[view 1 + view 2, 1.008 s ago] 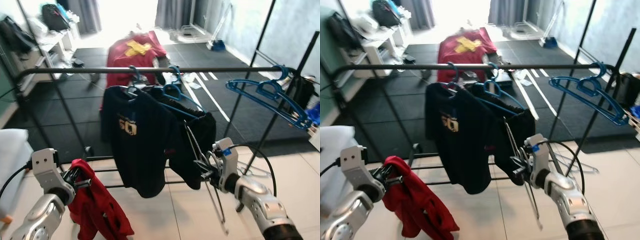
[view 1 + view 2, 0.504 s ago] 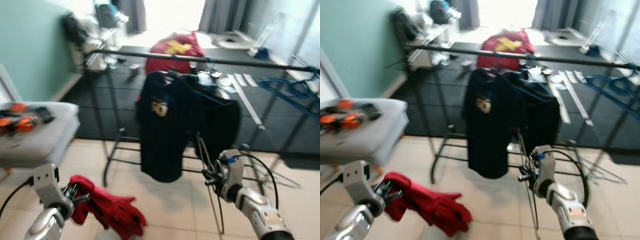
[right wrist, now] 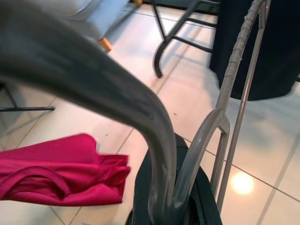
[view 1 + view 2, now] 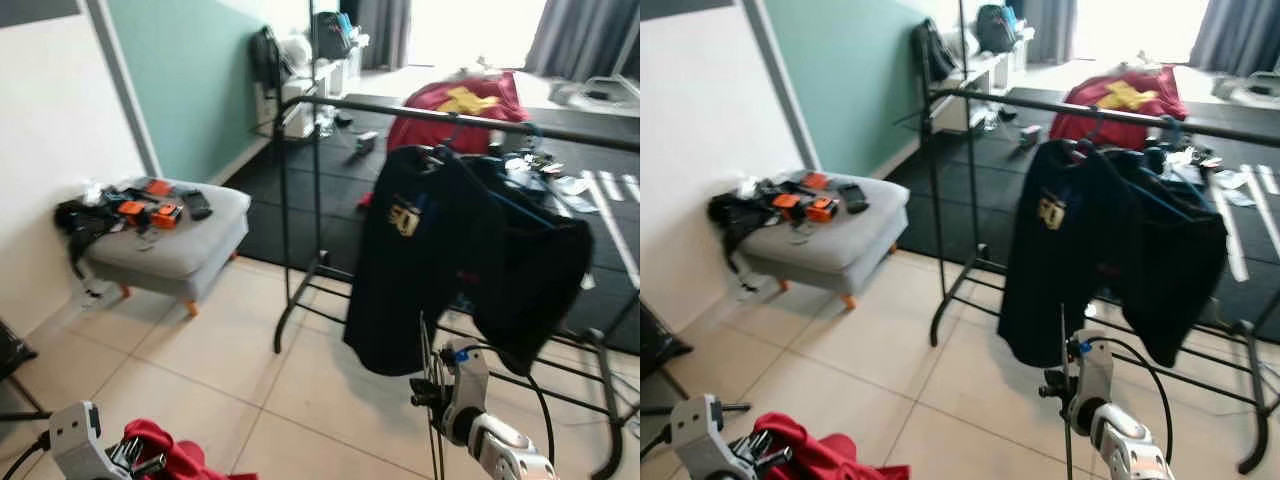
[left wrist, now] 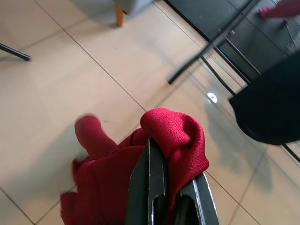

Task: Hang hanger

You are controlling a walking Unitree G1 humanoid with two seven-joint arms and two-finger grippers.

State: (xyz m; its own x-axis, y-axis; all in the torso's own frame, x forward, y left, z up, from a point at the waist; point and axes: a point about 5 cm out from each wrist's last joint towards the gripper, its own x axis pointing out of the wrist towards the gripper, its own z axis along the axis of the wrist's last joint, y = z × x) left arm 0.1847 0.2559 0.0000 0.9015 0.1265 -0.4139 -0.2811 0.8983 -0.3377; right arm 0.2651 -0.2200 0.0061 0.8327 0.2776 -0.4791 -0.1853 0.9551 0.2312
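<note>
Beside the rack, right hand [image 3: 171,206] grips grey hanger [image 3: 234,61]; left hand [image 5: 171,199] pinches red garment [image 5: 173,136].

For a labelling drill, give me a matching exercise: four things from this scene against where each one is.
Things:
1. red garment
2. grey wire hanger
3. black T-shirt
4. orange items

Places:
A. on the grey ottoman
B. in the left pincer
C. hanging on the black rail
D. in the right pincer

Pairs: 1-B, 2-D, 3-C, 4-A
</note>
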